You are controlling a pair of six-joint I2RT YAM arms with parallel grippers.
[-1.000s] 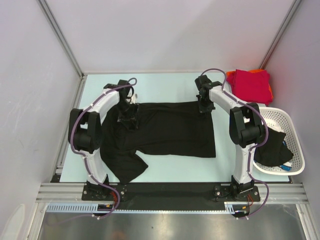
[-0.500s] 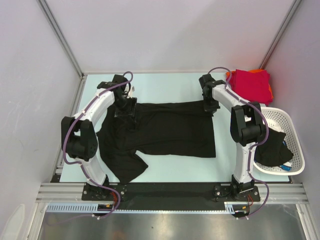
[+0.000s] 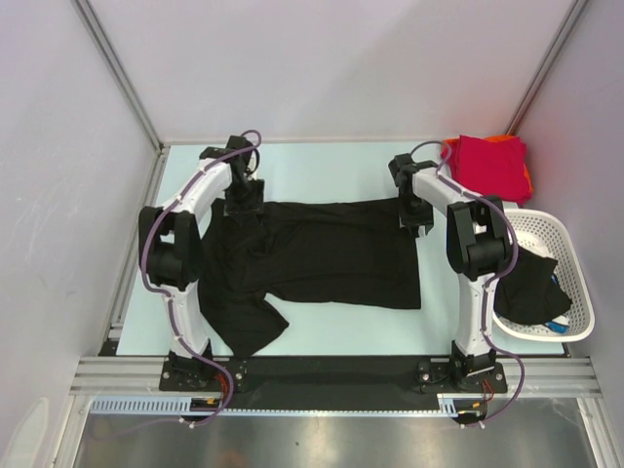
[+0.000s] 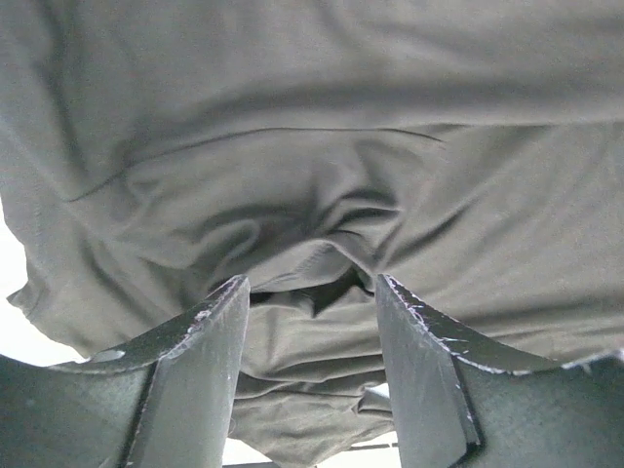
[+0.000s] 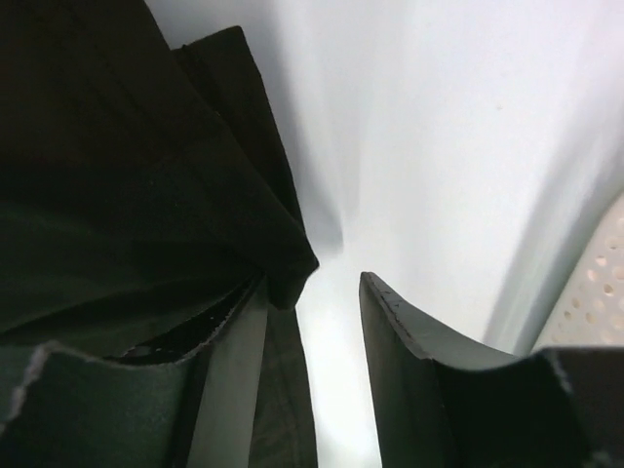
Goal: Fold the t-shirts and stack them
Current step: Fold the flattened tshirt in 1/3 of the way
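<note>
A black t-shirt (image 3: pixel 331 253) lies spread on the pale table, one sleeve trailing toward the front left. My left gripper (image 3: pixel 244 203) is open at the shirt's far left edge; in the left wrist view (image 4: pixel 312 283) its jaws stand wide apart over wrinkled black cloth (image 4: pixel 312 146). My right gripper (image 3: pixel 415 218) is open at the shirt's far right corner; in the right wrist view (image 5: pixel 314 283) the cloth's corner (image 5: pixel 117 175) lies just beyond the left fingertip, and bare table shows between the jaws. A folded crimson red shirt (image 3: pixel 487 161) lies on an orange shirt (image 3: pixel 449 146) at the back right.
A white lattice basket (image 3: pixel 564 234) stands at the right with a dark garment (image 3: pixel 531 288) in it; its wall shows in the right wrist view (image 5: pixel 604 283). White walls and metal posts enclose the table on three sides.
My left gripper has moved toward the far edge of the shirt. My right gripper has shifted slightly right and nearer, to the shirt's corner.
</note>
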